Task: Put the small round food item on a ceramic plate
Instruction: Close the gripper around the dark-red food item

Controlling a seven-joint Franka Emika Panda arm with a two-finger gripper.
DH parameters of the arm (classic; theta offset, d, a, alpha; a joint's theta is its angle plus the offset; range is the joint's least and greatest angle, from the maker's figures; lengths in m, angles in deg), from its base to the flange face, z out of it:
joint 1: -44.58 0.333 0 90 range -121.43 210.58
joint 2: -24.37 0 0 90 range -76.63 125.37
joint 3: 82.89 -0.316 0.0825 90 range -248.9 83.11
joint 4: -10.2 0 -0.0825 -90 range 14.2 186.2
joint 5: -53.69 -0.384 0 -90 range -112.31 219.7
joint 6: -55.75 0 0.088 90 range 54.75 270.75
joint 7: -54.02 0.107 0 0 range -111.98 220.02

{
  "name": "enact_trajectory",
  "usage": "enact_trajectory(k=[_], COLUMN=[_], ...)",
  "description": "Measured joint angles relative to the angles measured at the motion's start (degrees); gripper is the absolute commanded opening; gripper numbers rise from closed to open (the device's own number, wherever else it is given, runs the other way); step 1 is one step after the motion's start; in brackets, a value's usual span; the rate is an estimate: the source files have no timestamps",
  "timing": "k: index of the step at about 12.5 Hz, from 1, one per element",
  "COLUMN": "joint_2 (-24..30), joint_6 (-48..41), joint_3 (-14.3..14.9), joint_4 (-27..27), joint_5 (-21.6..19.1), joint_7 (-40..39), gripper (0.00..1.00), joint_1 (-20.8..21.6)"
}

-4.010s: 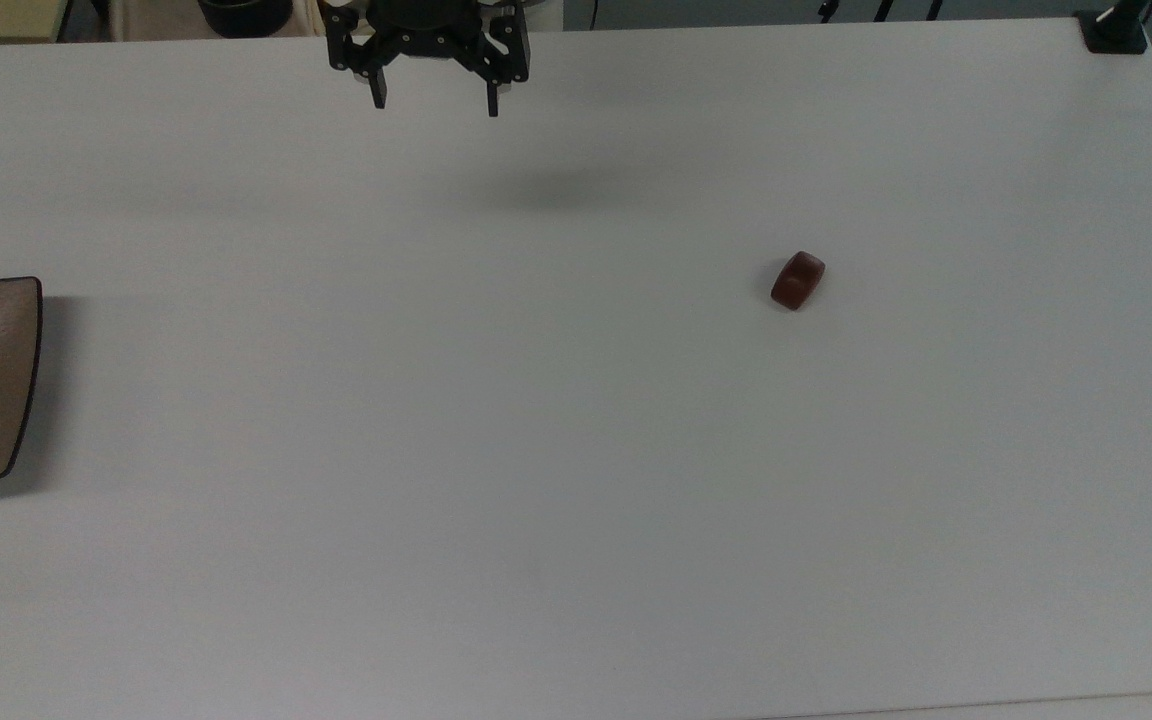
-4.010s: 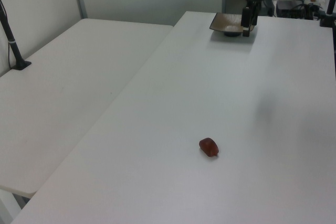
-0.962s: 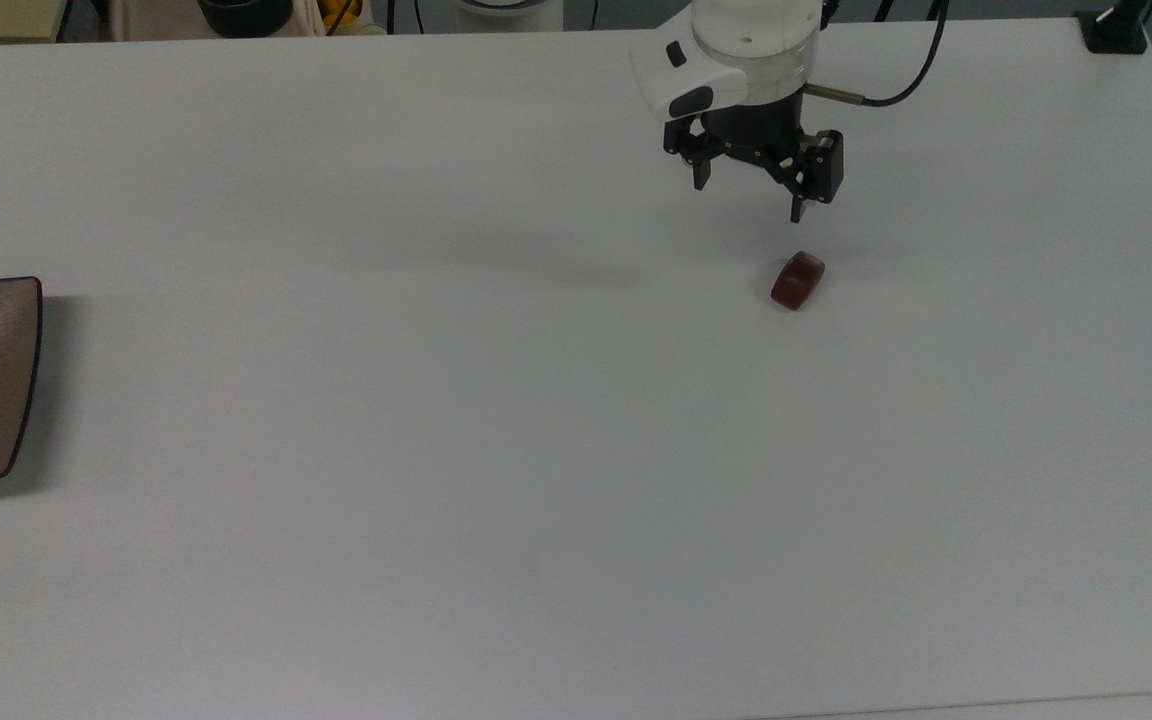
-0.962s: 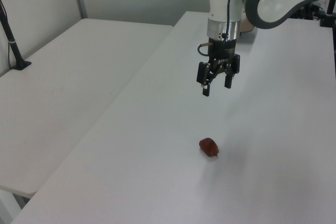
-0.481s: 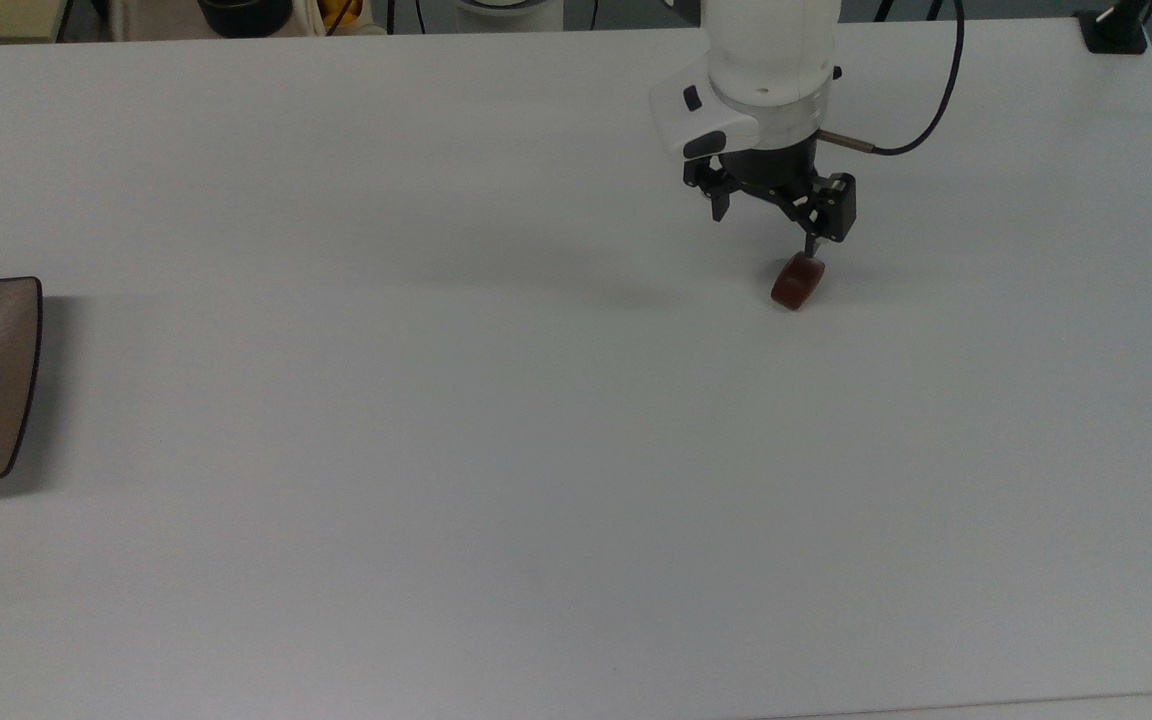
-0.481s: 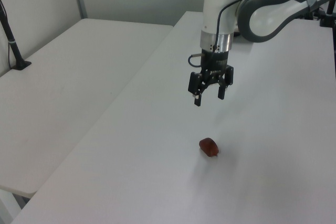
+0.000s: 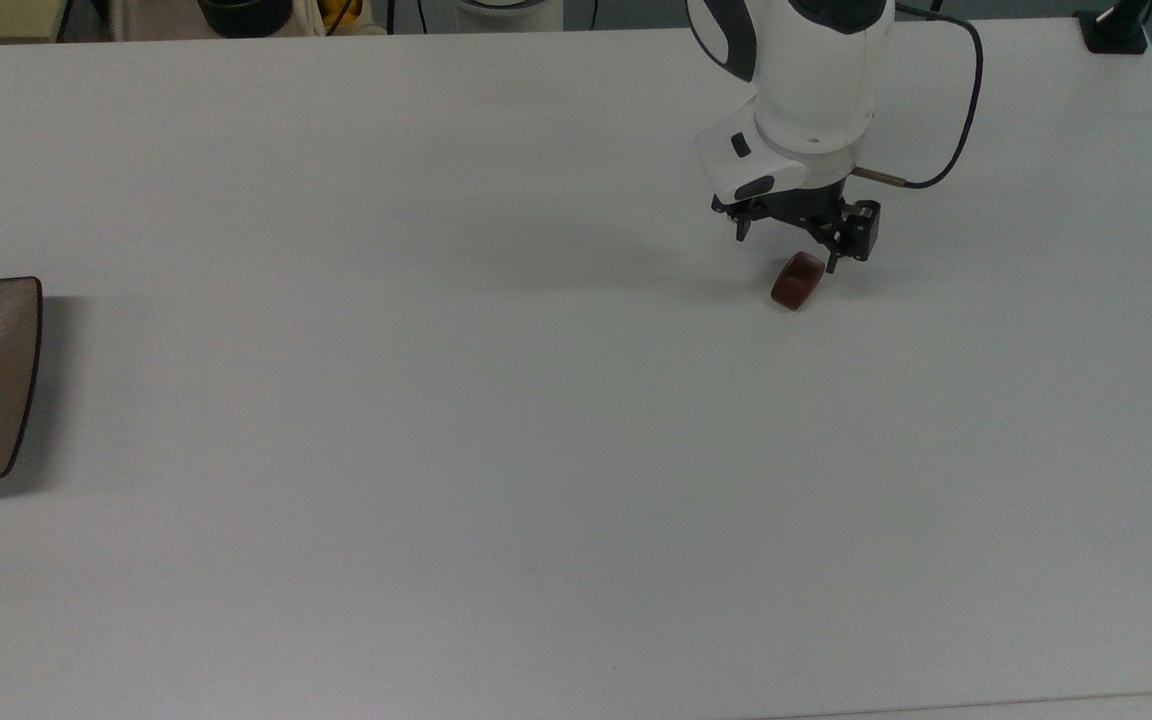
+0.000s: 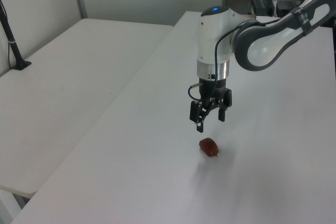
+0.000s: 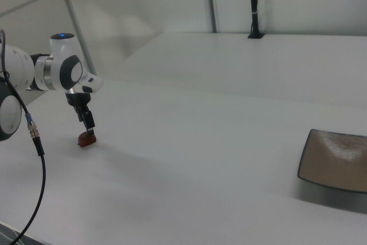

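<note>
One short drop left above the date.
My gripper (image 8: 210, 116) hovers, fingers spread; small round food item (image 8: 209, 147) lies at 6 o'clock.

White worktop (image 7: 436, 450) — a second white table (image 8: 68, 82) butts against it; pale panelled walls (image 9: 143, 4) behind, with soft, even light.

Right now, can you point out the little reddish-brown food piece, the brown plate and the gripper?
small round food item (image 7: 797, 280), top view, middle of its glossy top.
ceramic plate (image 9: 338, 162), right view, bare brown surface.
gripper (image 8: 210, 120), left view, midway between the open fingertips.
</note>
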Motion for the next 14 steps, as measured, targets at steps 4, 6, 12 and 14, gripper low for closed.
enact_trajectory(k=[4,6,12,14], joint_2=[-2.65,-3.65,-6.93,-7.47], joint_6=[3.05,3.07,3.07,3.07], joint_3=[0.0,-0.03,-1.74,-1.99], joint_4=[-0.36,-1.11,-2.21,-2.26], joint_5=[1.13,1.83,5.12,5.9], joint_7=[0.0,0.01,0.51,0.53], gripper=[1.0,1.0,1.0,0.4], joint_1=[0.54,0.62,0.75,0.75])
